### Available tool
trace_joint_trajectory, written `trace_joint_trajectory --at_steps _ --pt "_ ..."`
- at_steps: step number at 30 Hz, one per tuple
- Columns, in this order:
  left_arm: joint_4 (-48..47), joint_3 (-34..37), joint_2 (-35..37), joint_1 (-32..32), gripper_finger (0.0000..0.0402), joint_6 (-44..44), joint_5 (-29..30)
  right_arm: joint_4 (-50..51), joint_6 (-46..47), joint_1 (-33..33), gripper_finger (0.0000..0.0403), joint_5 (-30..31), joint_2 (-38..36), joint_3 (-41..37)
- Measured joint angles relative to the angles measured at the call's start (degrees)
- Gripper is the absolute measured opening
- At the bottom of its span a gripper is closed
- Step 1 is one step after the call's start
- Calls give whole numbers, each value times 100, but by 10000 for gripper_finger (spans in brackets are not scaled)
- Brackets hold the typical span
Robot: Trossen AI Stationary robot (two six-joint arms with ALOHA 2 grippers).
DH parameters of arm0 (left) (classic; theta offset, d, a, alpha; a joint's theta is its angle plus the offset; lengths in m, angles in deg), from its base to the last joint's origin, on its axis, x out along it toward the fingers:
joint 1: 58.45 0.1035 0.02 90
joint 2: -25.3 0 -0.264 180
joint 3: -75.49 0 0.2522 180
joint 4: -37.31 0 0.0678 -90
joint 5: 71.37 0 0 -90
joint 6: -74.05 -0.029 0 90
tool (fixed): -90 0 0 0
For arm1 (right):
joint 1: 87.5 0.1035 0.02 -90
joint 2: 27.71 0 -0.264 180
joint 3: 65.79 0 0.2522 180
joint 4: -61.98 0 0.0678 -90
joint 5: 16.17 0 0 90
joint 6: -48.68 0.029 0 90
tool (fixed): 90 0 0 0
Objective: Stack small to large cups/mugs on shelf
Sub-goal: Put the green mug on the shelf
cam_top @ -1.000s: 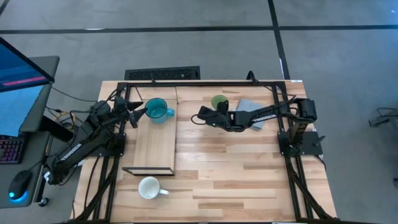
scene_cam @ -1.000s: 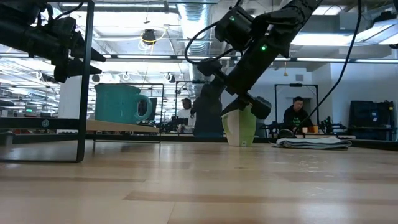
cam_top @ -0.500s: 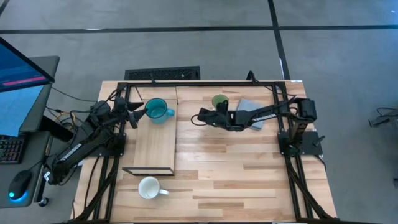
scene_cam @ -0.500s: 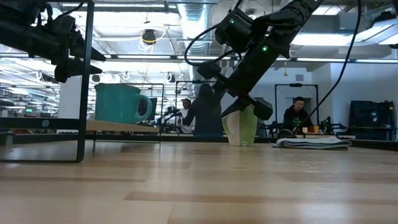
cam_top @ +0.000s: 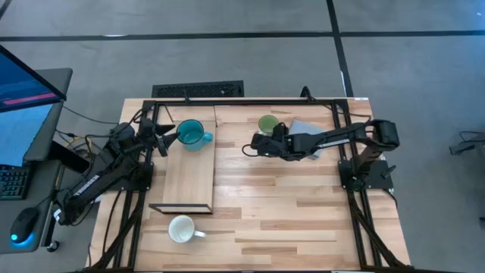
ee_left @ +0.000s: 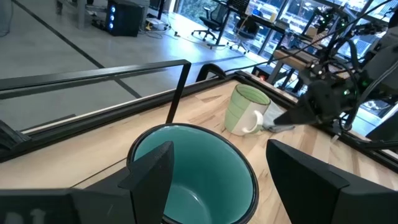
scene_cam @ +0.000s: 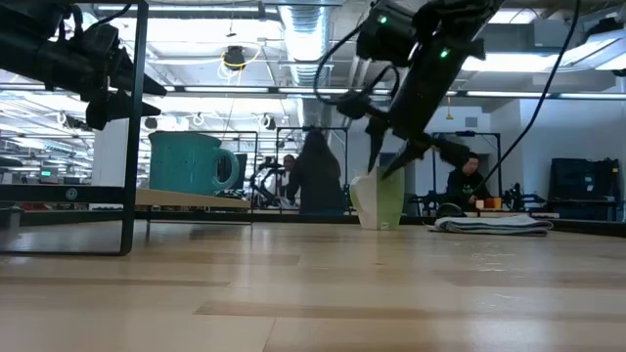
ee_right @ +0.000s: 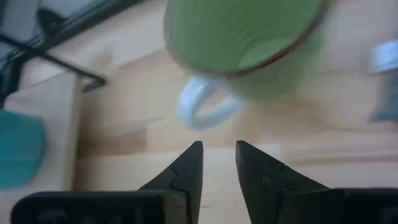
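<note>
Green mug (cam_top: 267, 123) sits on the table near the grey pad (cam_top: 305, 130), still off the shelf (cam_top: 189, 176), as the right gripper (cam_top: 260, 142) narrows its empty fingers and shifts toward the handle, while the left gripper (cam_top: 168, 139) waits, open, beside the teal mug (cam_top: 189, 134).

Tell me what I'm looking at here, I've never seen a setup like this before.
These are four cameras on one two-armed robot at a wooden table: one overhead, one at tabletop height, one on each wrist. A teal mug stands on a light-wood shelf board. The left gripper hangs open just beside that mug's rim, as its wrist camera shows. The right gripper hovers just short of a light green mug on the table, fingers narrowly apart, holding nothing. A white mug sits near the table's front edge, and a grey pad lies beside the green mug.
</note>
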Motion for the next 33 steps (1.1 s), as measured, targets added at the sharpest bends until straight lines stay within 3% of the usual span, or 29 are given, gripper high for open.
trace_joint_trajectory --at_steps 10,16,33 --pt "13 0 0 0 248 -4 0 672 80 -195 118 180 -667 2" --pt "13 0 0 2 248 -6 0 941 416 -512 118 163 -692 2" --pt "21 0 0 0 248 -8 2 940 217 -1154 118 -163 -542 2"
